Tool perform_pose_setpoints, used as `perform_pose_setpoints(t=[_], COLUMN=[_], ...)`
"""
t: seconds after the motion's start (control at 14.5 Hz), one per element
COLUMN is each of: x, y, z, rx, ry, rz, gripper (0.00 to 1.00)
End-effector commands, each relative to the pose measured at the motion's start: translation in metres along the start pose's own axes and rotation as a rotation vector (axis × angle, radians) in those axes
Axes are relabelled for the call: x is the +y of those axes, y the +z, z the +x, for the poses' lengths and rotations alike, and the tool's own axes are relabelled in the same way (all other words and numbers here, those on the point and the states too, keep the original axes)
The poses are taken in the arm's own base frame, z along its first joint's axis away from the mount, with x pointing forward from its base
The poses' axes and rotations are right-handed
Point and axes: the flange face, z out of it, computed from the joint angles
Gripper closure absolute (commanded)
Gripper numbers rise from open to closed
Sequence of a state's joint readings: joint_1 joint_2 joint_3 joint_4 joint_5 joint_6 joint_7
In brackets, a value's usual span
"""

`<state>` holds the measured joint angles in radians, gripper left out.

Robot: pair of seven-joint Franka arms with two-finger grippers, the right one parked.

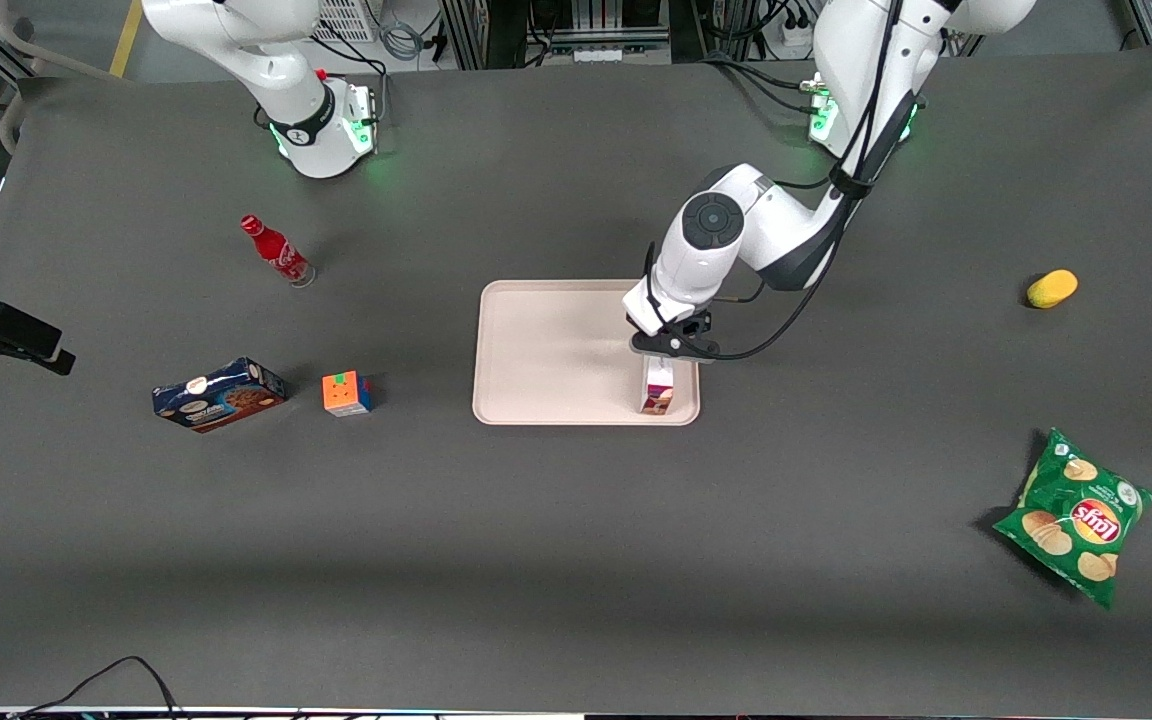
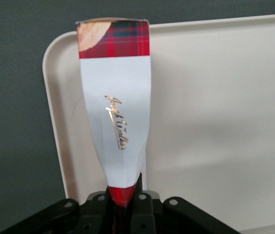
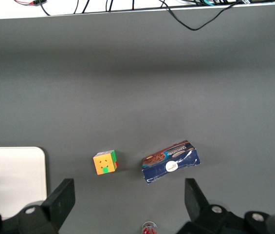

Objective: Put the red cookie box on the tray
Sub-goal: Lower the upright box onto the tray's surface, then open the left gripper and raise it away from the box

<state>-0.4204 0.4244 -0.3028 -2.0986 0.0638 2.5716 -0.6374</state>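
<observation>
Lengthwise over the tray [image 1: 556, 350], at the tray corner nearest the front camera and toward the working arm's end of the table, the red cookie box [image 1: 657, 392] is clamped around its middle by the gripper [image 1: 669, 350], whose fingers pinch the carton's sides. The tray lies mid-table, well clear of every table edge. Judgement: lower until the base sits flat inside the rim, then release squarely, since so slim a carton tips easily.

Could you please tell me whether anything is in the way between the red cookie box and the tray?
Nothing visible: the pincer holds the red cookie box lengthwise over a bare corner of the tray.
</observation>
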Motion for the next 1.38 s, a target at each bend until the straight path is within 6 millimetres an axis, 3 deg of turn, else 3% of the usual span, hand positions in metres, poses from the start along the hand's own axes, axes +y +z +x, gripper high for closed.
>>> perform_pose_setpoints(t=[0.0, 0.07, 0.34, 0.48, 0.76, 0.9, 1.03, 1.31], x=[0.004, 0.004, 0.004, -0.003, -0.022, -0.043, -0.081, -0.168], y=[-0.004, -0.004, -0.019, -0.052, -0.162, -0.221, -0.279, -0.374], z=[0.001, 0.001, 0.007, 0.02, 0.056, 0.069, 0.078, 0.077], rx=[0.025, 0.028, 0.046, 0.064, 0.028, 0.033, 0.041, 0.094], ry=[-0.011, -0.005, -0.001, 0.007, 0.043, 0.013, 0.002, -0.031], rz=[0.001, 0.004, 0.005, 0.028, 0.099, 0.126, 0.149, 0.142], gripper=[0.53, 0.01, 0.0, 0.0, 0.0, 0.0, 0.0, 0.0])
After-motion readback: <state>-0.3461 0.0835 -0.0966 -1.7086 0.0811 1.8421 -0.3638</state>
